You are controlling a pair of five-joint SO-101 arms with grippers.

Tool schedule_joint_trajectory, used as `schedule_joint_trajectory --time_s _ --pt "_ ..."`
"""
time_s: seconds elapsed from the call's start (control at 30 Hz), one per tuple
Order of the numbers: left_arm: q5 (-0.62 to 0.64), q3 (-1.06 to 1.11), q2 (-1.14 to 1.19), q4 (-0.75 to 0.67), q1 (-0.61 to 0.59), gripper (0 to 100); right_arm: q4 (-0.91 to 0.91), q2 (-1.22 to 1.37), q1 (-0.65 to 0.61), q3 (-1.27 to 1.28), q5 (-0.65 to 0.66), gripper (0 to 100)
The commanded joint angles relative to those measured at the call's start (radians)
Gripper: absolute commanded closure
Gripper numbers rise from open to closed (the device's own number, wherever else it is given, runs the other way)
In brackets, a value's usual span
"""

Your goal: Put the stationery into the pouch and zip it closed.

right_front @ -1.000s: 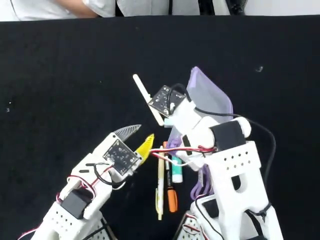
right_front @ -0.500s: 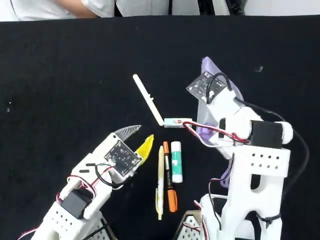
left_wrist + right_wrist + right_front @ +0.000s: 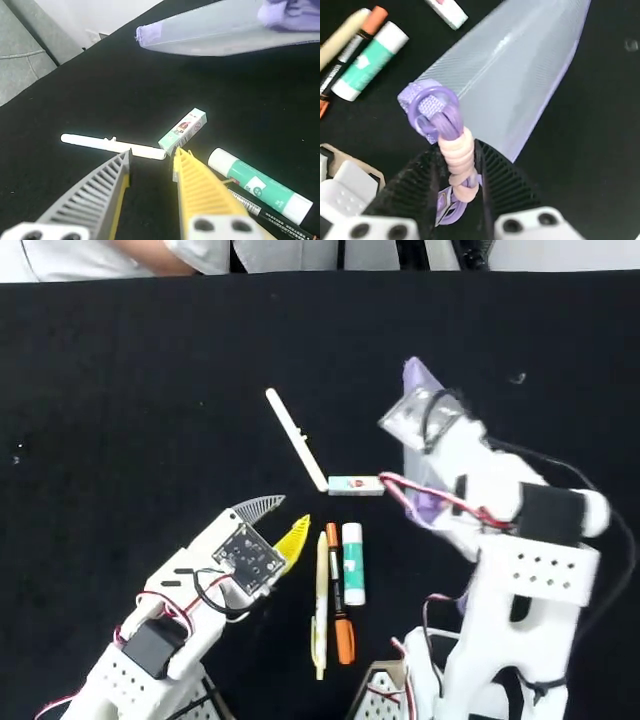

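Over the last second the right arm has swung off the row of pens and out to the side, taking the pouch [image 3: 417,374] with it. All 5 pieces of stationery now lie uncovered. The left arm has hardly shifted.

From above, the left claw [image 3: 278,523] sits with its 2 fingers apart. A pen [image 3: 320,605], an orange marker [image 3: 340,600] and a glue stick [image 3: 353,562] lie side by side just off its yellow finger. A small box [image 3: 355,485] and a white stick [image 3: 297,440] lie ahead of its tips.

From the left wrist, the stick's near end lies just ahead of the gap between the tips and the box just past the yellow tip. The glue stick runs alongside that finger, and the pouch is well beyond.

From the right wrist, the right claw [image 3: 458,147] is clamped on the braided cord [image 3: 460,159] tied to the pouch's corner. The pouch stretches away from its tips, with the glue stick, marker and pen off to one side.

The pouch looks thin, soft and light. Held by the cord alone it will probably sag and swing, so a grip on the stiffer zip edge should steady its mouth. The pens are rigid, light and round, so likely to roll. Pinching each across mid-barrel seems safest.
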Motion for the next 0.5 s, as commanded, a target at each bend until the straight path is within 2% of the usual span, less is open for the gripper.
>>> schedule_joint_trajectory --time_s 0.0,0.07,0.2,0.47 --pt "-0.009 0.024 0.0 0.0 0.012 85 0.029 0.038 0.141 -0.102 0.055 98.8" --pt "-0.009 0.024 0.0 0.0 0.012 85 0.023 0.065 0.192 -0.165 0.091 98.8" --pt "-0.009 0.024 0.0 0.0 0.012 85 0.002 0.073 0.199 -0.228 0.196 98.8" --pt "-0.009 0.024 0.0 0.002 0.012 85 -0.158 0.012 0.086 -0.154 0.216 98.8"
